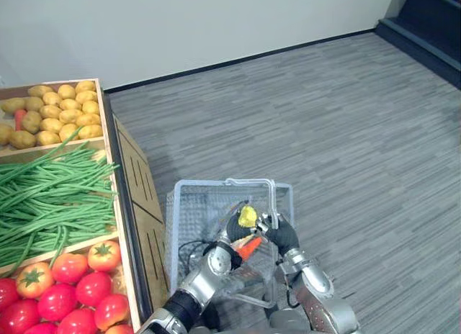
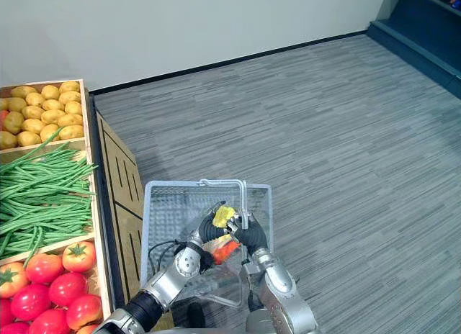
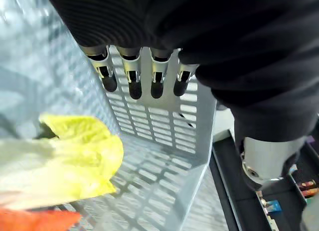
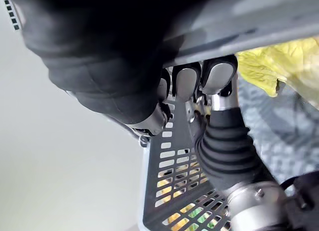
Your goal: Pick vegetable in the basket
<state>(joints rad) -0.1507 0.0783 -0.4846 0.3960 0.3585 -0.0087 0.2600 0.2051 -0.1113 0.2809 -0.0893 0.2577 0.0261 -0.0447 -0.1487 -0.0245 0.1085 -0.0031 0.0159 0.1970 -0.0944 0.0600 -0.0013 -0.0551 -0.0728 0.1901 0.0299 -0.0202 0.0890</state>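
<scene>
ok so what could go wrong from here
The yellow leafy vegetable sits by the handle, and the fingers of the left hand look straight, not wrapped round it. It could slip and land outside the basket. The right hand grips the handle, so a jolt may tilt the basket and spill the orange piece.

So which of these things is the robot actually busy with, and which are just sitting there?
Part of the job: basket, its handle gripped by the right hand, left hand, yellow leafy vegetable, orange vegetable.

Just lying about: potatoes, green beans, tomatoes, all in the wooden stand.
</scene>
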